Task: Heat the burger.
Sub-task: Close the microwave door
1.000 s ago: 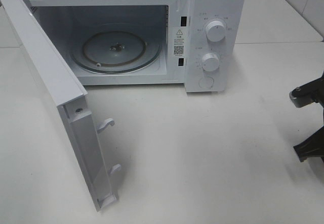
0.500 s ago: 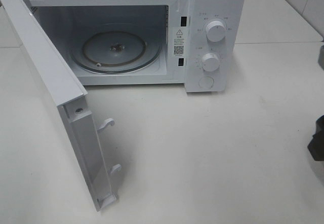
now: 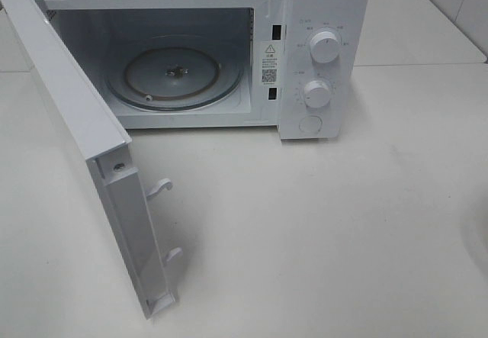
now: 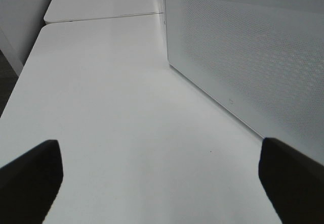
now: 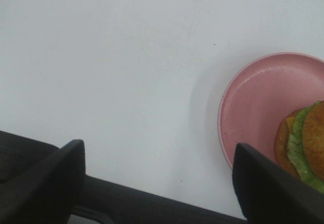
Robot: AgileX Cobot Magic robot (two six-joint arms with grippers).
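Note:
The burger [image 5: 304, 143] shows only in the right wrist view, cut off by the frame edge, with brown bun, green lettuce and yellow cheese, lying on a pink round plate [image 5: 253, 102]. My right gripper [image 5: 159, 150] is open above bare table beside the plate, nothing between its fingers. My left gripper [image 4: 159, 153] is also open and empty, over the table next to the microwave door's perforated outer face [image 4: 243, 47]. Neither gripper nor the burger appears in the exterior view.
The white microwave [image 3: 320, 17] stands at the back of the white table with its door [image 3: 69, 101] swung wide towards the front left. Its glass turntable [image 3: 174, 75] is bare. Two knobs [image 3: 325, 46] sit on its right panel.
The right gripper, seen at the right edge of the exterior view a second ago, has slid out of that view to the right. The microwave and its door have not moved.

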